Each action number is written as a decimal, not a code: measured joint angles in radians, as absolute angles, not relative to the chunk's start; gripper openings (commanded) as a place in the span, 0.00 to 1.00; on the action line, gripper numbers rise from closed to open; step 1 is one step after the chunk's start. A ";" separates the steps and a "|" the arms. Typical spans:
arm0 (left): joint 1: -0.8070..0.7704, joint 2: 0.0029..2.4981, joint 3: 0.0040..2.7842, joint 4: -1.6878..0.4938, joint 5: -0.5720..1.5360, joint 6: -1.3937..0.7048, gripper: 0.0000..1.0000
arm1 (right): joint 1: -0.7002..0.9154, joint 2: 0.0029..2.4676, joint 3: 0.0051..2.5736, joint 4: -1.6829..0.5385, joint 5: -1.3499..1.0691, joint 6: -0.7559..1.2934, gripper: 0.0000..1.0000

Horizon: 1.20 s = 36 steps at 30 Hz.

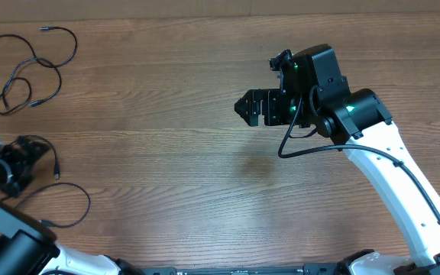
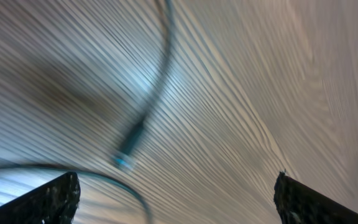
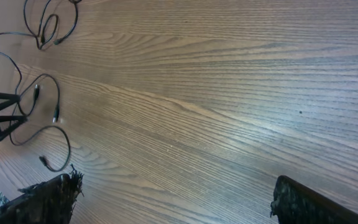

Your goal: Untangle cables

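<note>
Your task looks well advanced, though not closed out. The cables lie in two groups, close together, at the left end of the bench. No tight knot or bunched coil shows. The upper cable is spread in loose open loops near the far-left corner, and it crosses itself in a couple of places. The lower cable curves in one wide arc just beside your left end effector, with a short tail and plug nearby. You cannot tell from these views whether that arc and tail are one cord or two. What seems left is opening the crossings in the upper loops and laying each cord out singly.

Your left end effector is released, its jaws spread wide with nothing between them. A blurred plug end lies on the bench ahead of it. Your right end effector hovers over mid-bench, far from any cord, jaws likewise spread and empty.

The cords are thin, black, round and limp, so they hold soft curves rather than kinks. Each ends in a small slim plug. The bench is a brown wood-grain surface, flat, with a faint sheen. The finger pads are black and look coarse.
</note>
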<state>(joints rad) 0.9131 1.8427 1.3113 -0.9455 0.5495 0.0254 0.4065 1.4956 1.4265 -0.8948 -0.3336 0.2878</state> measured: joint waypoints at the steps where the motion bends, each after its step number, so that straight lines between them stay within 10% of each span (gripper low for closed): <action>1: 0.884 1.843 1.312 -0.970 0.533 -0.001 1.00 | 0.406 1.496 1.427 -0.896 -0.334 0.288 1.00; 20: 0.679 1.293 1.244 -1.142 0.218 -0.424 1.00 | 0.406 1.496 1.427 -0.898 -0.333 0.288 1.00; 36: 0.679 1.370 0.862 -1.028 0.075 -0.957 0.99 | 0.406 1.496 1.427 -0.917 -0.334 0.287 1.00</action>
<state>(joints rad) 0.6792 1.3701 0.8616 -1.0275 0.0753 -0.9569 0.4065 1.4956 1.4265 -0.9169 -0.3336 0.2874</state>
